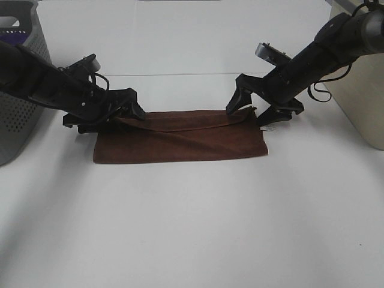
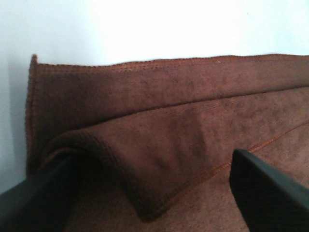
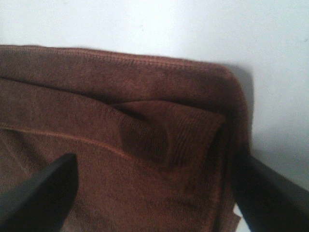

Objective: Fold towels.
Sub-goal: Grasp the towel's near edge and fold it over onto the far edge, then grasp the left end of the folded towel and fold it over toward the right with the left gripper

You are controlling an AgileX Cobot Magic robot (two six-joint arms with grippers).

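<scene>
**Exterior high view.** A dark reddish-brown towel (image 1: 180, 141) lies on the white surface (image 1: 192, 228) just above the centre of the frame, doubled over into a long horizontal band. The hemmed edge of its upper layer runs slantwise across the band, and a small white tag (image 1: 267, 128) shows at the band's upper right corner. The left end effector (image 1: 117, 117) sits low at the band's upper left corner and the right end effector (image 1: 247, 115) at its upper right corner, each arm sloping down toward the cloth from its own side of the frame. A grey perforated basket (image 1: 21, 102) stands at the left edge of the frame and a beige bin (image 1: 360, 102) at the right edge, both well apart from the towel. **Left wrist view.** The two dark fingers (image 2: 41, 195) stand wide apart in the lower left and lower right of the frame. A rolled-over corner of the towel lies loose between them and is not clamped. **Right wrist view.** The fingers (image 3: 41, 193) are likewise spread wide, with a turned-over corner of the upper layer lying between them unpinched. The towel's stitched hem runs along the upper part of the frame against the white surface.
</scene>
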